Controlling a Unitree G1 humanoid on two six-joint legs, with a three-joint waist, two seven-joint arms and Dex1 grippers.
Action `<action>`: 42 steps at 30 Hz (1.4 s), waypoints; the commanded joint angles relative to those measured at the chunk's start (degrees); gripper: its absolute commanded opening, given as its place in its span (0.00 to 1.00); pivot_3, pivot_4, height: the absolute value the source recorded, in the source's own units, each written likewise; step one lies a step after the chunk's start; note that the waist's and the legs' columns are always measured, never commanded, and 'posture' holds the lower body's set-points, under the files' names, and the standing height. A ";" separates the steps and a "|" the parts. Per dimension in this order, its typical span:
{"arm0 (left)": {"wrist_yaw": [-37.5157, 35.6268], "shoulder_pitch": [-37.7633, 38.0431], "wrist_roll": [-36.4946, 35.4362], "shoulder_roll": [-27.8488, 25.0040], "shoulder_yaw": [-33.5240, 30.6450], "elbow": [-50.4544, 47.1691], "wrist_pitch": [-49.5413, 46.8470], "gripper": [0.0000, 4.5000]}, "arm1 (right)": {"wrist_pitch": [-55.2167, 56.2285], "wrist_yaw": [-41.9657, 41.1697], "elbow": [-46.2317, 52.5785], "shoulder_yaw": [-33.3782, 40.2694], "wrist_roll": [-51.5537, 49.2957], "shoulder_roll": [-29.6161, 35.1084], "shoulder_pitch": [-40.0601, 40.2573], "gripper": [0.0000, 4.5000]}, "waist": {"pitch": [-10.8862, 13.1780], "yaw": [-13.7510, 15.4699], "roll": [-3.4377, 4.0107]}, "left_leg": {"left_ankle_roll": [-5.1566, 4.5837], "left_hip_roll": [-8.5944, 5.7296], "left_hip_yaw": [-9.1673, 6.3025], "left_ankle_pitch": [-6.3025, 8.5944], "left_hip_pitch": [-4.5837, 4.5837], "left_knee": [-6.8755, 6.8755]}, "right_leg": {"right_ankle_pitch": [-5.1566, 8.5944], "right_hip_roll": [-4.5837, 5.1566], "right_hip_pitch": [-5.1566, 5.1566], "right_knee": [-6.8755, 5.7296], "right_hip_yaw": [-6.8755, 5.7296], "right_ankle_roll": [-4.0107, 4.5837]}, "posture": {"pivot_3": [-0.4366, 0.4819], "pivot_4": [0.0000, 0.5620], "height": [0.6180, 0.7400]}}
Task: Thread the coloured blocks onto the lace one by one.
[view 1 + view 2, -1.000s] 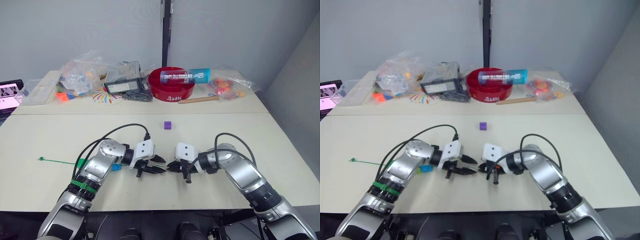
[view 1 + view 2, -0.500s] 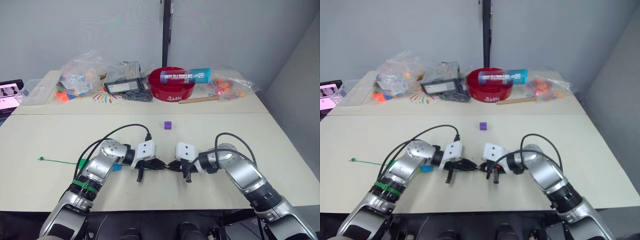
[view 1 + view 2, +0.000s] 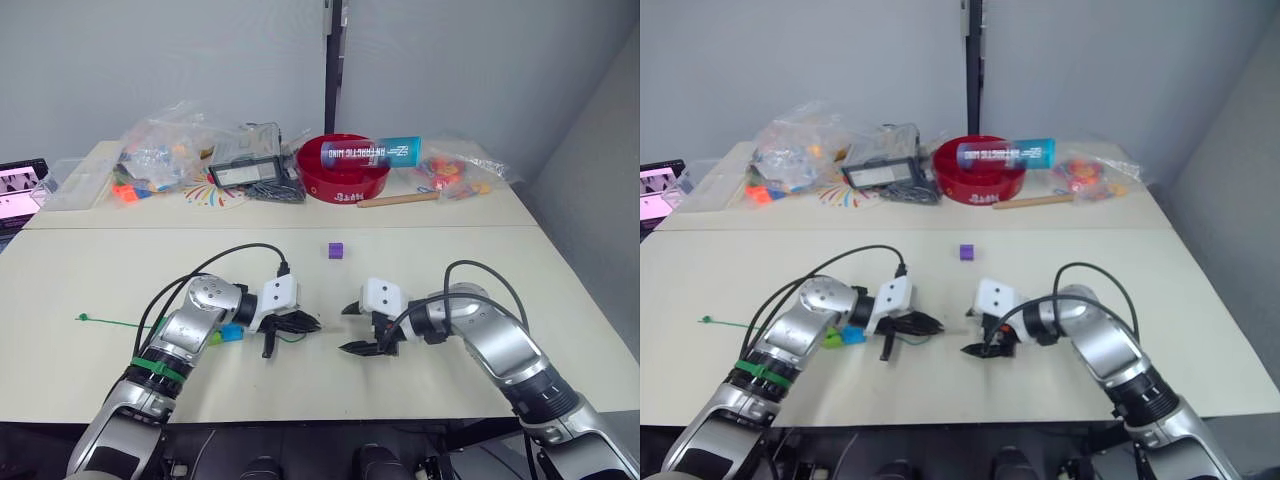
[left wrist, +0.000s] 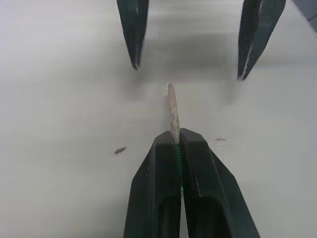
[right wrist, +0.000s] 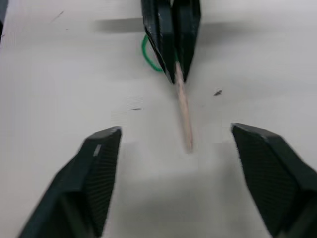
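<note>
Jaws, left to right: the left gripper (image 4: 176, 144) is pinched tight on the lace (image 3: 118, 322) just behind its pale stiff tip (image 4: 172, 111), which sticks out past the fingertips toward the right gripper (image 5: 185, 163); that one stands wide apart and empty, facing the tip.

Position: the lace trails far left across the cream table (image 3: 440, 260), ending in a small green knot (image 3: 83, 318). A light green block (image 3: 831, 338) and a blue block (image 3: 232, 333) sit beside the left forearm, apparently already on the lace, though the hole is not visible. One purple block (image 3: 336, 250) lies loose, farther back, near the table's middle.

Handling judgement: the string is thin, limp and very light; it will buckle if pushed, so only the rigid, wood-coloured tip can be steered. Holding it at the tip's base, as now, looks correct. The blocks are small, hard, smooth plastic cubes, likely slippery and prone to twist; each is best pinched on two flat faces that leave the bore unobstructed.
</note>
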State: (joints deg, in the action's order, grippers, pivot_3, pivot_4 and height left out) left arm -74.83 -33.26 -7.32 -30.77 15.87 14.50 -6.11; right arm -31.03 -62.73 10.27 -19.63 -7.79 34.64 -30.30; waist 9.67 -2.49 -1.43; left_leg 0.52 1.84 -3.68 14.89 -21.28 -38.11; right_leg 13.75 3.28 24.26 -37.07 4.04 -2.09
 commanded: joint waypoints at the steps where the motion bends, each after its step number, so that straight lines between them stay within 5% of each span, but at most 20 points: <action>1: 0.50 2.00 -2.68 -0.86 -3.10 -1.58 0.17 0.00 | -1.74 3.32 0.20 5.23 -3.09 -1.58 0.16 0.99 | 0.00 -0.09 0.00 | 0.00 0.00 0.00 0.00 0.00 0.00 | 0.00 0.00 0.00 -0.01 0.00 0.00 | 0.48 0.27 0.92; 15: 5.07 7.10 -4.70 -2.21 -6.70 -7.37 -3.56 0.00 | 1.81 34.12 -18.99 12.83 2.49 -20.91 -5.24 0.99 | 0.00 -0.19 0.01 | 0.00 0.00 0.00 0.00 -0.01 0.01 | -0.02 0.02 0.06 -0.06 0.00 0.02 | 0.48 0.27 0.92; 28: 6.04 8.21 -5.21 -3.89 -7.18 -10.73 -5.64 0.00 | 18.88 62.46 -40.43 15.81 9.10 -39.09 -13.23 0.99 | 0.01 -0.93 0.03 | 0.02 0.02 -0.01 -0.01 0.00 0.14 | -0.04 0.02 0.15 -0.11 0.01 0.05 | 0.48 0.27 0.92; 35: 5.99 7.92 -5.15 -4.82 -7.24 -11.45 -6.50 0.00 | 28.99 69.67 -59.91 18.19 9.34 -41.59 -22.67 0.99 | 0.01 -1.67 0.03 | 0.02 0.00 -0.02 -0.01 0.04 0.23 | -0.07 0.04 0.15 -0.13 0.01 0.07 | 0.48 0.27 0.92; 42: 6.07 7.94 -5.42 -5.42 -7.51 -11.78 -6.93 0.00 | 33.76 66.88 -71.66 20.84 6.95 -42.59 -27.90 0.99 | 0.01 -2.20 0.04 | 0.02 0.01 -0.02 -0.01 0.05 0.34 | -0.10 0.03 0.21 -0.14 0.01 0.12 | 0.48 0.27 0.92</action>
State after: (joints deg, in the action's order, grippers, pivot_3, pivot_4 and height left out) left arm -68.91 -24.71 -11.54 -35.68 9.78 4.41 -12.93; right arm 0.75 5.10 -60.47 0.59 -0.05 -5.80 -55.89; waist 9.68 -4.70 -1.39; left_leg 0.54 1.85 -3.70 14.88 -21.23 -37.78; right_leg 13.65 3.31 24.47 -37.21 4.05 -1.97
